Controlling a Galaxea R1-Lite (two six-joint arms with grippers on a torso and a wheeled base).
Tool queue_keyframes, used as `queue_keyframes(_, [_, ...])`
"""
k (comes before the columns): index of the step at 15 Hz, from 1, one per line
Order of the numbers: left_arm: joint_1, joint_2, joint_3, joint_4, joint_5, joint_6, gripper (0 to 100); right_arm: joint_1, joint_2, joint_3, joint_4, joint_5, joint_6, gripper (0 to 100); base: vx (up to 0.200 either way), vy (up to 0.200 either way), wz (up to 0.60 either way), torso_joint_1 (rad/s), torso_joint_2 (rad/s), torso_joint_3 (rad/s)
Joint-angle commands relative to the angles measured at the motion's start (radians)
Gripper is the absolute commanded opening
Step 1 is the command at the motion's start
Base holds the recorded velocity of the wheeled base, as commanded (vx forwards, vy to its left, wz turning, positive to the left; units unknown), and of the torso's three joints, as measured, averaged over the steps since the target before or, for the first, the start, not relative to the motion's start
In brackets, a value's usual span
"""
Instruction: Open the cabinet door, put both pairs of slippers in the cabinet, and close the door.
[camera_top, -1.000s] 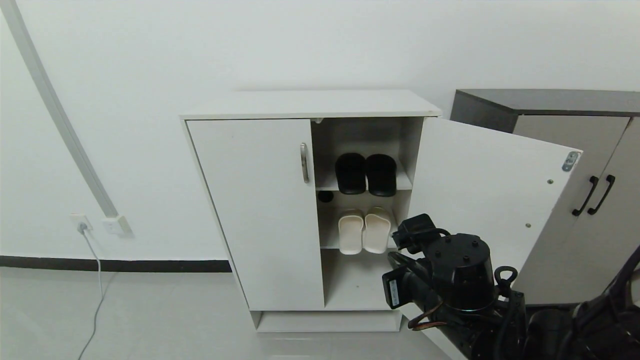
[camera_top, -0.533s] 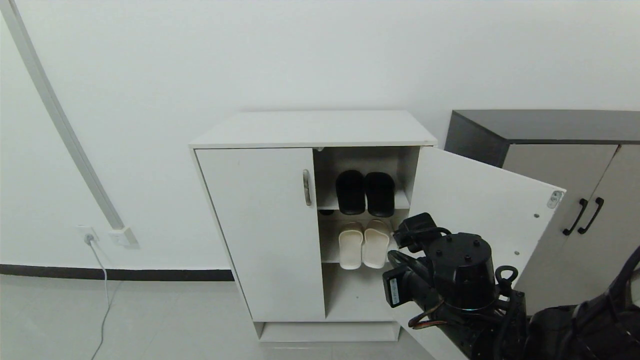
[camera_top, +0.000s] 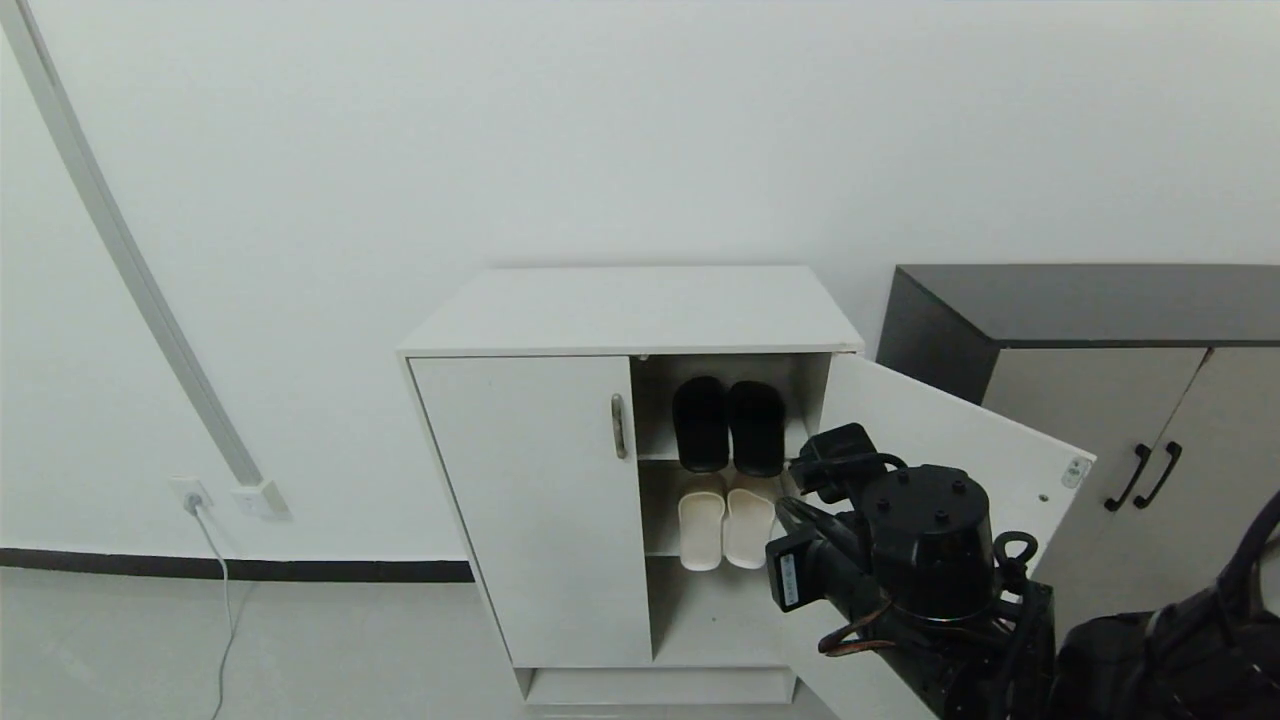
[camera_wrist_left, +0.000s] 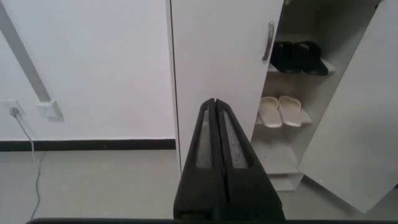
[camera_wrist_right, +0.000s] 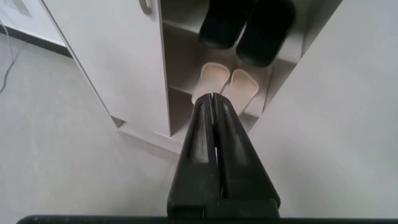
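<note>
Slippers are sitting inside the white wooden cabinet (camera_top: 630, 310): the pair of black rubber slippers (camera_top: 730, 425) is lying on the top shelf, and the pair of cream plastic slippers (camera_top: 727, 520) is lying on the shelf just under it. The flat white right door (camera_top: 1010, 470) is hanging wide open, so closing it looks like the step in hand. The right gripper (camera_wrist_right: 216, 99) and the left gripper (camera_wrist_left: 214, 102) are both pinching shut on nothing, and one is probably going to need to get behind the door and push it gently closed.
</note>
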Motion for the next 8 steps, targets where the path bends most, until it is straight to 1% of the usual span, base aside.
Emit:
queue_keyframes(1, [0.000, 0.000, 0.000, 0.000, 0.001, 0.000, 0, 0.001, 0.003, 0.000, 0.000, 0.000, 0.000, 0, 0.000, 0.000, 0.00, 0.217, -0.52, -0.320])
queue_keyframes(8, [0.000, 0.000, 0.000, 0.000, 0.001, 0.000, 0, 0.001, 0.008, 0.005, -0.002, 0.000, 0.000, 0, 0.000, 0.000, 0.00, 0.244, -0.56, -0.327])
